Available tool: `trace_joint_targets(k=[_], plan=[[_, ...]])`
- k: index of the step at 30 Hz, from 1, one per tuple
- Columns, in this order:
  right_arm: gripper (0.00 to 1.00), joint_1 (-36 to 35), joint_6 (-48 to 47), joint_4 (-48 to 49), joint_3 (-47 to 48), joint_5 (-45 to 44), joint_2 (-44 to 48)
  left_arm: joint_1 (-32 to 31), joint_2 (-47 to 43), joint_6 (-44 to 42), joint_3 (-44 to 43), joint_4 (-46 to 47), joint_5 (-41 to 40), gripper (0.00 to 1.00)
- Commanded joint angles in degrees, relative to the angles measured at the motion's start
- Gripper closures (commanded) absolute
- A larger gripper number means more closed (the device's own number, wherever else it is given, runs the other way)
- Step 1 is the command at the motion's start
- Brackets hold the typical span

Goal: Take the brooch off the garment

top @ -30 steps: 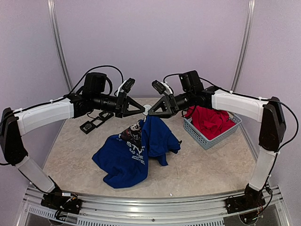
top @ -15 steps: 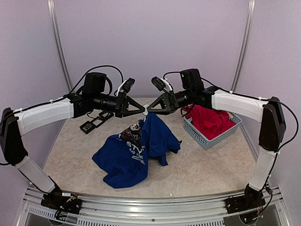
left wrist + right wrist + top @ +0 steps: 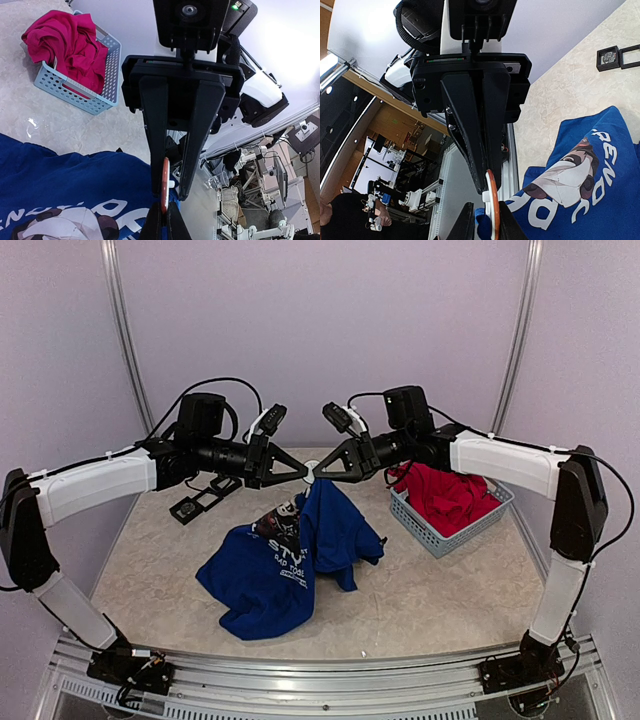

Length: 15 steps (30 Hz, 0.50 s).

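Left gripper point(image 3: 163, 216) was shut on the brooch point(image 3: 165, 181) (seen edge-on) — right gripper point(image 3: 485, 217) was still closing around it.

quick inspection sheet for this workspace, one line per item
surface: beige marbled tabletop, no spills seen
job's things: royal-blue printed T-shirt hangs from round orange-rimmed brooch, rest heaped on tabletop
clutter: pale-blue perforated plastic basket holding red garment; small black open box
grippers: left gripper shut on brooch; right gripper straddles it, grip unclear
cables: black cables loop above both wrists
surroundings: lilac walls, metal rail at near edge
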<state>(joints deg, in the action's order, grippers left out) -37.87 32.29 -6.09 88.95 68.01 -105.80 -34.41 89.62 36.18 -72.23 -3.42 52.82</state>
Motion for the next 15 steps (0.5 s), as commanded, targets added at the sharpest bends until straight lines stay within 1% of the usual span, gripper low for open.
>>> trace_joint_targets(k=[1, 7, 10, 13, 15], plan=[[0.9, -0.5, -0.1, 0.5, -0.4, -0.2, -1.1, 0.6, -0.9, -0.4, -0.6, 1.2, 0.4, 1.0], [1.0, -0.4, -0.1, 0.5, -0.4, -0.6, -1.7, 0.6, -0.7, -0.5, -0.8, 1.0, 0.3, 1.0], [1.0, -0.5, -0.1, -0.7, 0.1, -1.6, -2.3, 0.6, -0.7, -0.9, -1.3, 0.3, 0.3, 1.0], [1.0, -0.5, -1.3, -4.5, 1.0, -4.6, -3.3, 0.6, -0.6, -1.4, -1.8, -0.1, 0.3, 1.0], [1.0, -0.4, -2.9, -9.5, 2.3, -8.1, -4.2, 0.6, -0.8, -1.5, -2.0, -0.1, 0.2, 1.0]])
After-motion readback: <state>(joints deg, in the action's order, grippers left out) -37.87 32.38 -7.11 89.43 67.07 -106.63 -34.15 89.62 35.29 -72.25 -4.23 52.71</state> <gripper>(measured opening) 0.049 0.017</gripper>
